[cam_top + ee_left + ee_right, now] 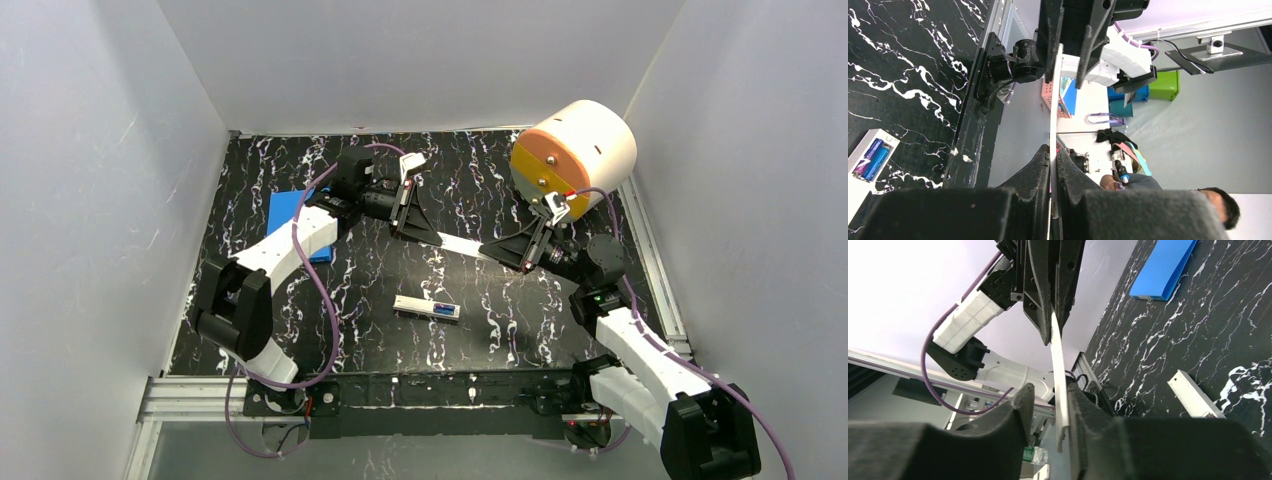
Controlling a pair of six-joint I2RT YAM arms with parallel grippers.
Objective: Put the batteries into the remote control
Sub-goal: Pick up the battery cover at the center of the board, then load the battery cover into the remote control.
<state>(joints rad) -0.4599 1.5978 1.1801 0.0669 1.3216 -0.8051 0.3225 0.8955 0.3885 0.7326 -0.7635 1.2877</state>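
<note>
The remote control (427, 307) lies flat on the table near the middle front. Two blue batteries (443, 308) sit side by side in its recess; they also show in the left wrist view (872, 159). A thin white cover strip (463, 247) hangs in the air between both grippers. My left gripper (432, 237) is shut on one end of it (1054, 100). My right gripper (497, 254) is round the other end (1059, 370); one finger touches the strip and the other stands off with a gap. The remote's end shows in the right wrist view (1193, 395).
A large cream-and-orange drum (575, 155) stands at the back right, just behind my right arm. A flat blue pad (290, 215) lies at the back left, under my left arm. Grey walls close in the table on three sides.
</note>
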